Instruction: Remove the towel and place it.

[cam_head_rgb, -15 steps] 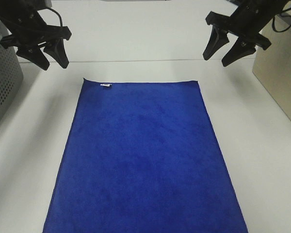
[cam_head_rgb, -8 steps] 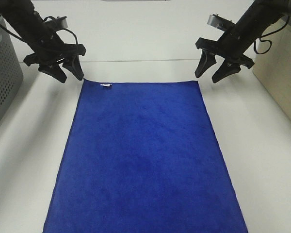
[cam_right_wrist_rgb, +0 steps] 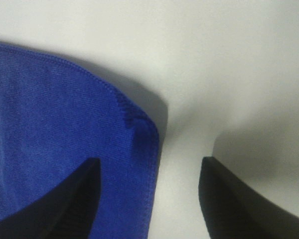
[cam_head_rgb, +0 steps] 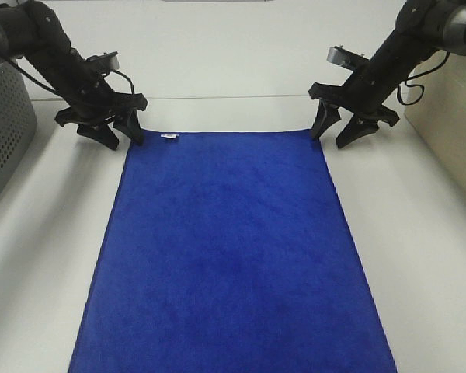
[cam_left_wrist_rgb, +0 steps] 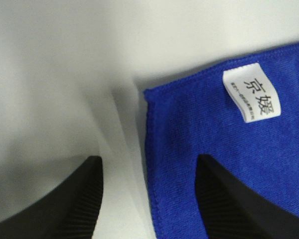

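Note:
The royal-blue towel (cam_head_rgb: 233, 256) lies flat on the white table, its white tag (cam_head_rgb: 169, 137) near the far left corner. My left gripper (cam_head_rgb: 123, 137) is open and low over that corner. In the left wrist view the left gripper (cam_left_wrist_rgb: 148, 159) has one finger (cam_left_wrist_rgb: 229, 199) over the towel (cam_left_wrist_rgb: 214, 139) and the other on bare table, with the tag (cam_left_wrist_rgb: 251, 92) close by. My right gripper (cam_head_rgb: 331, 137) is open at the far right corner. In the right wrist view the right gripper (cam_right_wrist_rgb: 149, 160) straddles the hemmed towel corner (cam_right_wrist_rgb: 137, 122).
A grey perforated basket (cam_head_rgb: 0, 132) stands at the left edge of the table. A beige box (cam_head_rgb: 450, 132) stands at the right. Bare white table (cam_head_rgb: 419, 256) flanks the towel on both sides.
Both grippers came down and inward from above the far edge to the towel's two far corners. Their jaws kept the same width. The towel has not moved.

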Motion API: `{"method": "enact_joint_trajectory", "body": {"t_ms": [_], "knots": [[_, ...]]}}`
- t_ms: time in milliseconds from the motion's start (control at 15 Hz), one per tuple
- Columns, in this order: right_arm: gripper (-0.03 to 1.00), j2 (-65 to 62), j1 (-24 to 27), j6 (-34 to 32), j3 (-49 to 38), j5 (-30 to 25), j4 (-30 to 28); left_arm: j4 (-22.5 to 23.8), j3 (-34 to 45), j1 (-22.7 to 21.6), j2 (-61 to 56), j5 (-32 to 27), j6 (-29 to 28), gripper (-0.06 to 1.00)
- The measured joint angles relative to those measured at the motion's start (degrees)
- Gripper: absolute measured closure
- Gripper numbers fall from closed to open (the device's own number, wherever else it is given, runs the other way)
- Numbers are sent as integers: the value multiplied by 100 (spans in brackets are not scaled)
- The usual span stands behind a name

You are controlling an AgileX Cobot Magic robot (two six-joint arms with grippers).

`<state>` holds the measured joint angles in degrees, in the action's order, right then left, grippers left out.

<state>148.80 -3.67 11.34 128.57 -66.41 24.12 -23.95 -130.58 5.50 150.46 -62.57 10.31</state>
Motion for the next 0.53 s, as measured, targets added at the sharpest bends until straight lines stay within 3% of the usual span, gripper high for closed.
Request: {"method": "enact_joint_trajectory", "body": {"t_ms": [533], "knots": [[39, 149, 0, 11, 46, 556, 138, -166, -97, 0, 143, 201, 120, 41]]}}
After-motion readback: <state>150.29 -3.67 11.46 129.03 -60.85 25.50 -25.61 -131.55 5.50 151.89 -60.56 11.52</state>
